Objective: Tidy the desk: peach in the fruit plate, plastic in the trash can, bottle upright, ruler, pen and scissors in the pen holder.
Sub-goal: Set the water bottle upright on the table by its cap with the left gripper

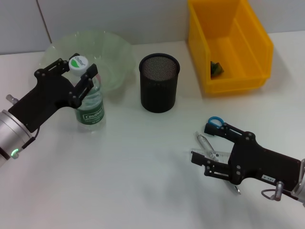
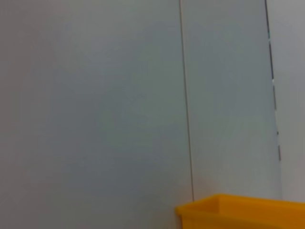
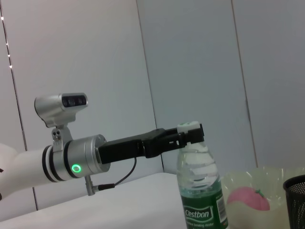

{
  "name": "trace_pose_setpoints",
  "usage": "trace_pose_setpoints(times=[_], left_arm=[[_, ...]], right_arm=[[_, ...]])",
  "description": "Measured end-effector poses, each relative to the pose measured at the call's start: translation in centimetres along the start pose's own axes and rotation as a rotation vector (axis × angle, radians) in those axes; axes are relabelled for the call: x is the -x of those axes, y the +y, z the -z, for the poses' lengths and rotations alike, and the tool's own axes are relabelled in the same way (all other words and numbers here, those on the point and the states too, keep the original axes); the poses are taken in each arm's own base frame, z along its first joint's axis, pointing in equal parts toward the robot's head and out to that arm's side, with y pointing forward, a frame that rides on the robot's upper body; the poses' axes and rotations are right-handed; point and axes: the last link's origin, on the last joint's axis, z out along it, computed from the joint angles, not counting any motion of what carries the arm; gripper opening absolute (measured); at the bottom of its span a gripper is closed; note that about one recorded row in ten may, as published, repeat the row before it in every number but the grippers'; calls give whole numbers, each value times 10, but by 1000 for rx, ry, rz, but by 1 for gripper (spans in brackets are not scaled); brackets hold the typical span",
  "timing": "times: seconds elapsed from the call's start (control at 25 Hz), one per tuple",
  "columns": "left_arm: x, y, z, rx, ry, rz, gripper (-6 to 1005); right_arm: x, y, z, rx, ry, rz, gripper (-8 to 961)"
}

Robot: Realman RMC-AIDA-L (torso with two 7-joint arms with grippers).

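Two arms are at work on my screens, each on its own job. My left gripper (image 1: 82, 76) is closed around the neck of the bottle (image 1: 89, 107), just under its white-and-green cap (image 1: 78, 62). The bottle stands upright on the desk (image 1: 133, 171), just in front of the clear fruit plate (image 1: 112, 47), and in the right wrist view I can see the peach (image 3: 248, 198) already lying in that plate. So I judge the bottle step is at its end: what it calls for next is a gentle opening of the fingers and a straight lift away, so the tall, light bottle does not tip as I let go.

My right gripper (image 1: 209, 155) sits low over the stationery at the near right of the desk. The scissors (image 1: 214, 123) show their blue handle just beyond its far finger, and the pen (image 1: 204, 142) and clear ruler (image 1: 209, 155) lie between and under the fingers. The fingers stand fairly wide, and I cannot see them clamped on anything yet. Here the next move is to close on one item and carry it to the black mesh pen holder (image 1: 159, 83), well apart at mid-desk.

Something dark green lies in the yellow trash can (image 1: 228, 43); I take it for the plastic, though I cannot be sure.
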Motion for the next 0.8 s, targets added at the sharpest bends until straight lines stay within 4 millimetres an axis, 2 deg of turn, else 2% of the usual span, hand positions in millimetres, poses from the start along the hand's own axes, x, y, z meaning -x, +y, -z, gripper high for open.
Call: trace_pose_setpoints(times=[0.8], left_arm=[[4, -1, 1, -24, -18, 11, 455]], right_arm=[[1, -1, -1, 3, -1, 1, 824]])
